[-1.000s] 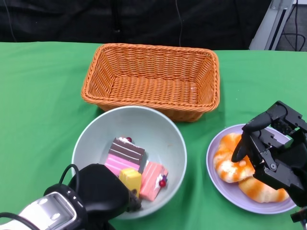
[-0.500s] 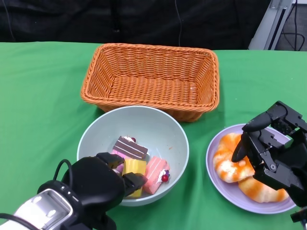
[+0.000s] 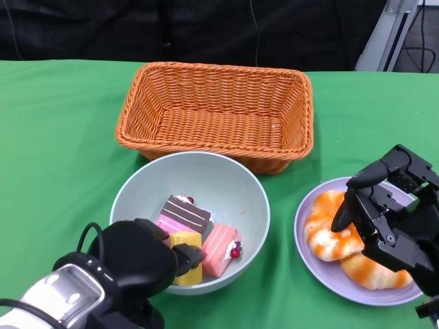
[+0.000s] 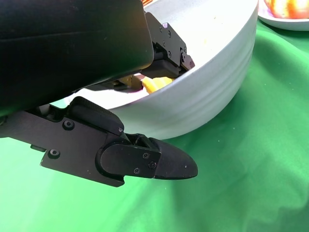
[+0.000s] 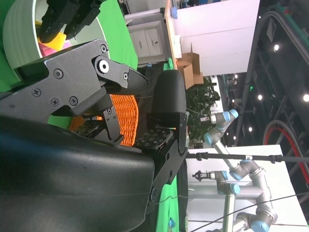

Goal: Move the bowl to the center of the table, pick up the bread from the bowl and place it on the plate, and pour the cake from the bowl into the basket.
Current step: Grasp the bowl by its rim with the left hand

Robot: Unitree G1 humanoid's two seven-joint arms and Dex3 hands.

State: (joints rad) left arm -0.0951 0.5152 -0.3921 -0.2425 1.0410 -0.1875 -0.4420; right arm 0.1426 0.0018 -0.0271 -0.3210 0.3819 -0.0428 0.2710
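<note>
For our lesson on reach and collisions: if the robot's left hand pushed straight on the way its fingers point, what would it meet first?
The left hand already grips the bowl at its near rim. Its fingers reach inward, so they would probably meet the yellow cake piece first; depth is unclear.

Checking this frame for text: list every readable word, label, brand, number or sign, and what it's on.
None can be read in any view.
The basket, bowl, cake pieces, bread and plate carry no print.
The left hand and right hand show only screws, no markings.
The boxes in the right wrist view's background are too small to read.
</note>
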